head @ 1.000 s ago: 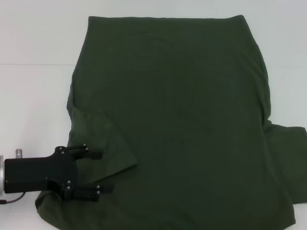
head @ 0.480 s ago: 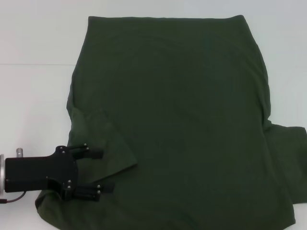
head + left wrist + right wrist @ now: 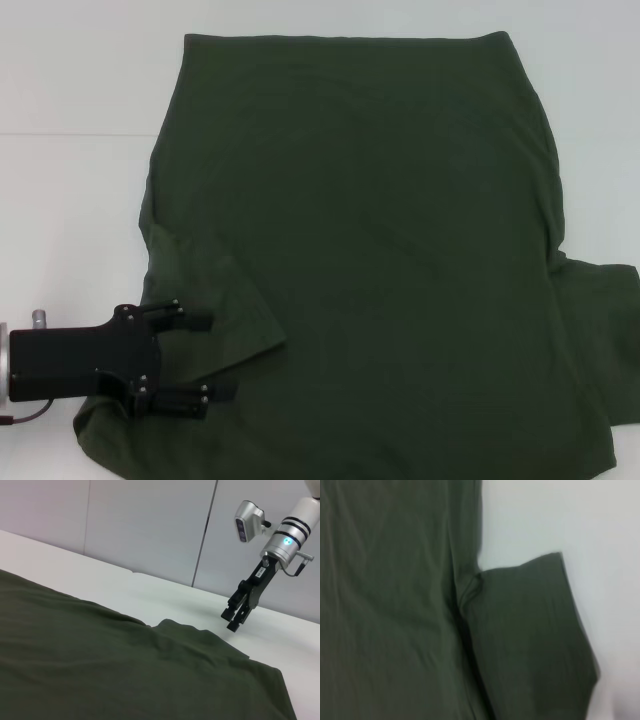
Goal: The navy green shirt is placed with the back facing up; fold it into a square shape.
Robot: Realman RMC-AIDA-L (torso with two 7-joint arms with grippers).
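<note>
- Shirt first: the navy green shirt (image 3: 370, 260) lies spread flat on the white worktop (image 3: 70, 90), plain side up, hem at the far edge and the shoulder end nearest us.
- On our left side, the short sleeve (image 3: 215, 295) is turned in over the body of the shirt, so one small fold looks made.
- On our right side, the other sleeve (image 3: 600, 340) juts out flat on the worktop, not yet folded; the right wrist view shows it (image 3: 530, 630) sticking out from the side seam.
- We hold the left hand (image 3: 205, 358) low at the near left corner, over the folded sleeve and the shoulder edge, with its two fingers spread apart and no cloth pinched between them.
- We see the right hand (image 3: 234, 614) only in the left wrist view, hanging above the bare worktop just past the right sleeve; its fingers are spread wide apart, holding nothing.
- We judge the task to be at an early stage: at most one sleeve is tucked in.
- Left to do, as we read it: turn in the right sleeve, fold the long sides inward, then fold the length over until the shirt makes a square.
- Soft cloth this large may drag or wrinkle when lifted by one corner.
</note>
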